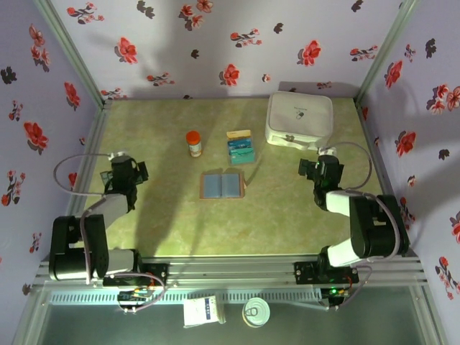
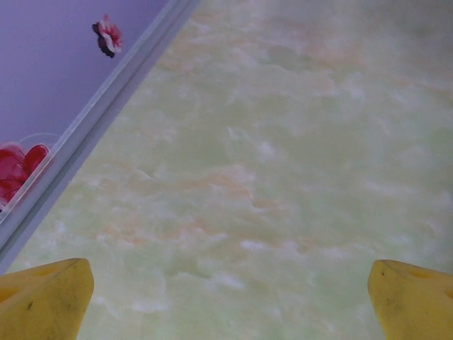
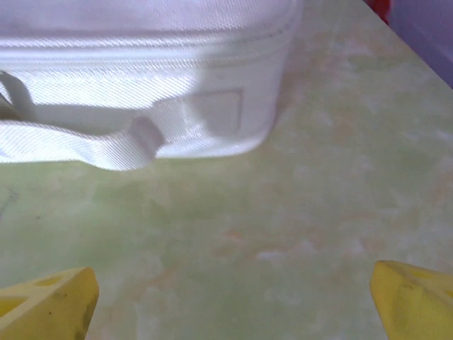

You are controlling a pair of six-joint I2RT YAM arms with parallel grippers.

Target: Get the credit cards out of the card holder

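Yellow fingertips (image 2: 42, 301) sit at the bottom corners of the left wrist view, far apart with nothing between them: left hand (image 2: 230, 304) spread wide, poised low over bare marbled-green bench (image 2: 283, 142), close beside the wall rail (image 2: 106, 113). Same on the other side: right hand (image 3: 230, 304) gaping, gripping nothing, low over the bench just in front of a white zip case (image 3: 141, 78) with its woven strap (image 3: 64, 145) drooping. Seen from above, flat and open at mid-bench, card holder (image 1: 221, 185), blue-grey panels up, between the two hands and well apart from both. Just beyond it on the far side, credit cards (image 1: 241, 146) in a small pile, teal faces with a yellowish one at the far end, near the holder but not touching it. Too small to tell whether any card sits in the panels. Left of the pile, upright, an orange-capped bottle (image 1: 194, 143).
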